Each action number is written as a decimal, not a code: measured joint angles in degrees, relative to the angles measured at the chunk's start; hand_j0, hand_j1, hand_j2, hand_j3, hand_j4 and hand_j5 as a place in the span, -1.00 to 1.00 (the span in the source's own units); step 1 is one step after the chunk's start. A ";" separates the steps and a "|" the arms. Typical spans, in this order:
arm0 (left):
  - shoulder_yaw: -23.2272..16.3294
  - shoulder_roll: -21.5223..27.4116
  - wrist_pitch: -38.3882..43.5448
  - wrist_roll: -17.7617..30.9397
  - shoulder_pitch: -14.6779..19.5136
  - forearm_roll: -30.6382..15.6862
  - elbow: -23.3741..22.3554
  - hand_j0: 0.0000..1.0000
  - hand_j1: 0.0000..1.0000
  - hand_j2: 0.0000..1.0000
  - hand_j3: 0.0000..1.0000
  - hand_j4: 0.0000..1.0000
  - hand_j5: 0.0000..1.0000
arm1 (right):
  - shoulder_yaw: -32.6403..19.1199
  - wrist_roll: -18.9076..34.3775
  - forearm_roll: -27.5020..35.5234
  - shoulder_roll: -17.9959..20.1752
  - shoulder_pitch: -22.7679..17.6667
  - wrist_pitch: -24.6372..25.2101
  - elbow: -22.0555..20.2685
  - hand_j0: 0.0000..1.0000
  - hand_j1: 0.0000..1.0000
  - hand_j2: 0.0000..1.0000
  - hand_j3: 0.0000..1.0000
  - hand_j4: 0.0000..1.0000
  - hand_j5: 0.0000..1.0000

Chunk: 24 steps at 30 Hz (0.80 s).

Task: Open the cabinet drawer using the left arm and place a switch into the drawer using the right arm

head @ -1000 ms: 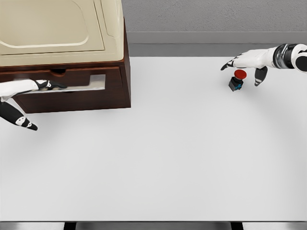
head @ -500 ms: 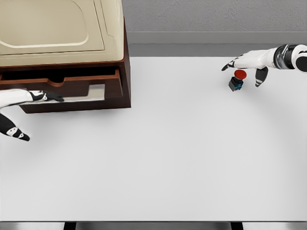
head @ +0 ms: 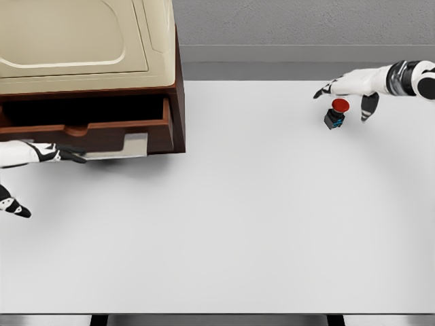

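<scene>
The brown cabinet (head: 88, 41) with a cream top stands at the back left. Its drawer (head: 136, 129) is pulled partway out, with a dark gap behind its front panel. My left hand (head: 53, 182) reaches in from the left edge, fingers hooked on the light grey drawer handle (head: 122, 146) and thumb spread low toward the table. The switch (head: 334, 119), a black body with a red button, stands on the white table (head: 238, 217) at the far right. My right hand (head: 340, 106) hovers just over it, open, with index finger and thumb on either side, not gripping it.
A grey wall and ledge (head: 272, 54) run behind the table. The table's front edge lies near the bottom of the view. The drawer's inside is in shadow and hidden.
My left hand has drawn back toward me, and the drawer has slid further out of the cabinet with it. The right hand and the switch have stayed where they were.
</scene>
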<state>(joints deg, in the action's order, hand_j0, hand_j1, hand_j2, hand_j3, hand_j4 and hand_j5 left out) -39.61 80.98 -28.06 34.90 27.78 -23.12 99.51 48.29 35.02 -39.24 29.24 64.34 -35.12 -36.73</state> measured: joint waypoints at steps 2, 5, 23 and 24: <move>-0.51 0.57 -1.19 0.01 0.00 -0.48 0.03 1.00 1.00 1.00 1.00 1.00 1.00 | 0.01 0.00 -0.20 -0.43 0.00 -0.01 0.73 1.00 1.00 1.00 1.00 1.00 1.00; -1.02 1.18 -2.50 0.03 0.02 -1.13 0.07 1.00 1.00 1.00 1.00 1.00 1.00 | 0.02 0.00 -0.32 -0.71 0.00 -0.01 1.21 1.00 1.00 1.00 1.00 1.00 1.00; -4.33 5.04 -7.06 0.09 0.00 -3.79 0.07 1.00 1.00 1.00 1.00 1.00 1.00 | 0.03 0.00 -0.32 -0.89 0.09 -0.01 1.58 0.69 0.69 0.69 0.69 0.69 0.69; -4.35 5.08 -7.07 0.10 0.00 -3.90 -0.01 1.00 1.00 1.00 1.00 1.00 1.00 | 0.00 0.00 -0.26 -0.90 0.09 -0.01 1.58 0.68 0.68 0.68 0.68 0.68 0.68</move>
<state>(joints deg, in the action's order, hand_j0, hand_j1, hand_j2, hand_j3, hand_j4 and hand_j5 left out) -43.96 86.06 -35.14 34.99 27.78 -27.01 99.51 48.29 35.02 -39.50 28.35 64.42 -35.14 -35.15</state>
